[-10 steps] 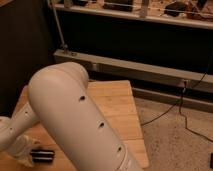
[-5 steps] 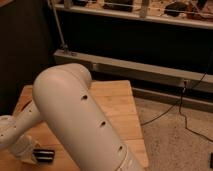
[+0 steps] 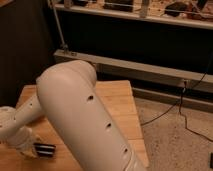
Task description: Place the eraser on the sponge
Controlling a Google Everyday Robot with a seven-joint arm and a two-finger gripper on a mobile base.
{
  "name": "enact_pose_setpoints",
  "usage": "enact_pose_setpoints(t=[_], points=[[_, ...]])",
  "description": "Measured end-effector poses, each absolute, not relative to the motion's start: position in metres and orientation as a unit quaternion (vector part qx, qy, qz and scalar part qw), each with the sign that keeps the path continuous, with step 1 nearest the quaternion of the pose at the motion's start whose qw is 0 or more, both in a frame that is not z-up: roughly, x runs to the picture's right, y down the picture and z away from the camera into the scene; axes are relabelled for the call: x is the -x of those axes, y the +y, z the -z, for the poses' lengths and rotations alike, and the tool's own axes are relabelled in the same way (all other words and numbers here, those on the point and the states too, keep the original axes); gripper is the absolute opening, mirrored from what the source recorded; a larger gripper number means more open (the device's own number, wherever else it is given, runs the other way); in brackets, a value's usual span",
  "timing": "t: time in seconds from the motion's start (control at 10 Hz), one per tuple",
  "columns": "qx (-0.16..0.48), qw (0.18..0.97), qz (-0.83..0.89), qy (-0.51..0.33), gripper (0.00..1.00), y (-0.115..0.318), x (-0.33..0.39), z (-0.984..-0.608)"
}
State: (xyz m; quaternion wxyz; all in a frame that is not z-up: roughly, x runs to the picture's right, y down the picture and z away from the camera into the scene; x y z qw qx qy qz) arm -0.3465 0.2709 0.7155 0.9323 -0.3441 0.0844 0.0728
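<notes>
My big white arm (image 3: 85, 115) fills the middle of the camera view and bends down to the lower left. Its wrist end and my gripper (image 3: 31, 145) sit low over the wooden table (image 3: 117, 100), near the left front corner, largely covered by the arm. Right beside the wrist lies a small dark block with pale stripes (image 3: 45, 149), which looks like the eraser. I cannot tell whether the gripper holds it or merely touches it. The sponge is hidden or out of view.
The table's right edge (image 3: 137, 130) drops to a speckled floor (image 3: 175, 140) with a black cable (image 3: 172, 107) running across it. A dark shelf unit with a metal rail (image 3: 145, 67) stands behind the table.
The arm's large elbow has shifted slightly to the right and up. The dark striped block stays at nearly the same spot by the wrist.
</notes>
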Motion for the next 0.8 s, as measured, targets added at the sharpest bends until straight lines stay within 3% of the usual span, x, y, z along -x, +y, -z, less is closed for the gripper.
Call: enact_pose_setpoints(t=[0.4, 0.8], points=[[0.317, 0.933, -0.118, 0.123, 0.0, 0.201, 0.315, -0.719], [0.298, 0.932, -0.139, 0.155, 0.0, 0.167, 0.289, -0.735]])
